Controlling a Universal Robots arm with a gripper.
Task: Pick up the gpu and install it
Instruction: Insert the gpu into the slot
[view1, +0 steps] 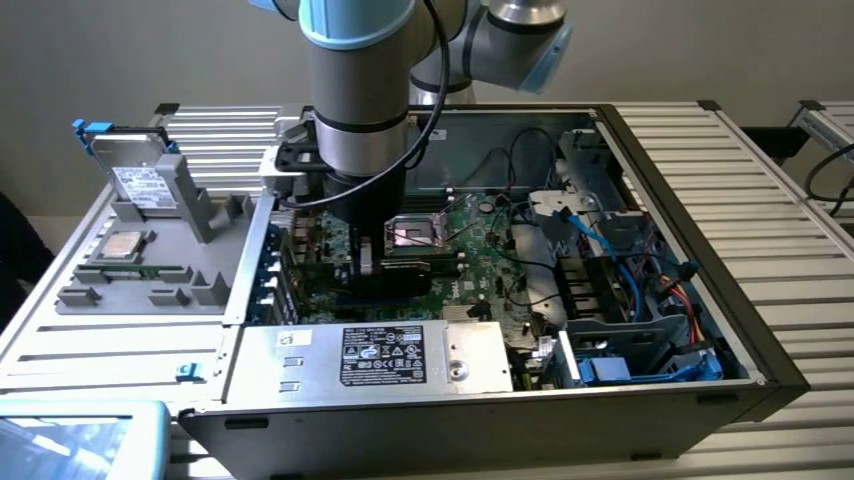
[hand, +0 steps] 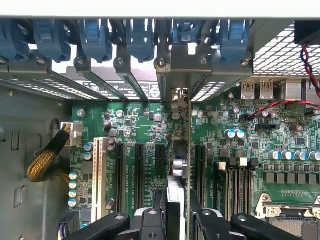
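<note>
In the wrist view the gpu (hand: 175, 192) stands edge-on between my two black fingers (hand: 150, 222), and my gripper (hand: 176, 220) is shut on it. Its metal bracket end (hand: 180, 95) reaches the rear slot openings of the case. The card stands over the green motherboard (hand: 140, 120), in the gap between the black expansion slots (hand: 140, 172) and a further black slot (hand: 200, 167); I cannot tell whether its edge is seated. In the exterior view my gripper (view1: 362, 258) is down inside the open computer case (view1: 754, 340), with the dark gpu (view1: 378, 285) beneath it.
Blue slot latches (hand: 95, 37) line the case's rear wall. A white slot (hand: 98, 175) and a yellow-sleeved cable (hand: 47, 160) lie to one side. The power supply (view1: 387, 355), CPU socket (view1: 414, 235) and drive cables (view1: 641, 270) crowd the case. A grey tray (view1: 147, 275) holds a hard drive (view1: 140, 185).
</note>
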